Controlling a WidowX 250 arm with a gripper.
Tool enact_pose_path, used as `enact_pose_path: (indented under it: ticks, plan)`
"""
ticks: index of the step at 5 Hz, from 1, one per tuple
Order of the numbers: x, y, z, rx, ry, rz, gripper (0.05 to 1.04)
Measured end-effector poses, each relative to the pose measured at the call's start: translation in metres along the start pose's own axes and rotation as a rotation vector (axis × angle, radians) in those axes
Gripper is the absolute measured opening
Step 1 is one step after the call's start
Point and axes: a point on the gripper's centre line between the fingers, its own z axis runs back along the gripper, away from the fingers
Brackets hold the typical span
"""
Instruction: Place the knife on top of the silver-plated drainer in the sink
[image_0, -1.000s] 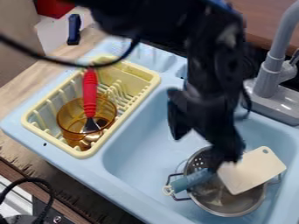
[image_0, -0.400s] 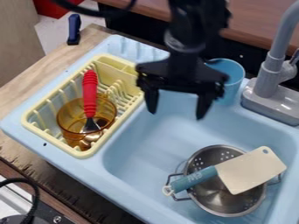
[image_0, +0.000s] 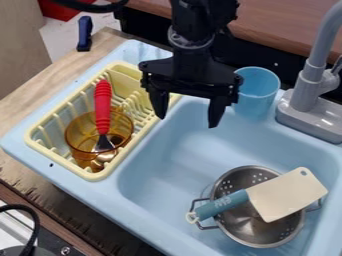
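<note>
The black gripper (image_0: 187, 120) hangs above the back left of the sink, its two fingers spread apart with nothing between them. The knife (image_0: 287, 195), a toy cleaver with a cream blade and a blue-green handle, lies across the top of the silver drainer (image_0: 246, 235). Its blade covers the drainer's right part, and the handle reaches over the left rim. The drainer stands in the front right of the light blue sink (image_0: 153, 170), well below and right of the gripper.
A yellow dish rack (image_0: 40, 141) at the left holds an amber cup (image_0: 77, 135) and a red-handled utensil (image_0: 103, 105). Behind the sink stand a blue cup (image_0: 258, 90) and a grey faucet (image_0: 309, 82). A dark blue object (image_0: 84, 34) lies at the back left.
From beside the knife's handle, the gripper has moved up and back to the left, away from the drainer, and its spread fingers have come into view. The knife and drainer have not moved.
</note>
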Motion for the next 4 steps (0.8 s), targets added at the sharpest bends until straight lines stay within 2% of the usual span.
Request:
enact_pose_path:
  ticks: [1,2,3,4]
  plan:
    - [0.003,0.016,0.000,-0.008,0.028,-0.073,0.999]
    - [0.007,0.035,-0.006,0.025,0.018,-0.168,0.999]
    - [0.010,0.057,-0.003,0.043,0.004,-0.161,0.999]
    - [0.003,0.083,-0.009,0.064,0.007,-0.118,0.999]
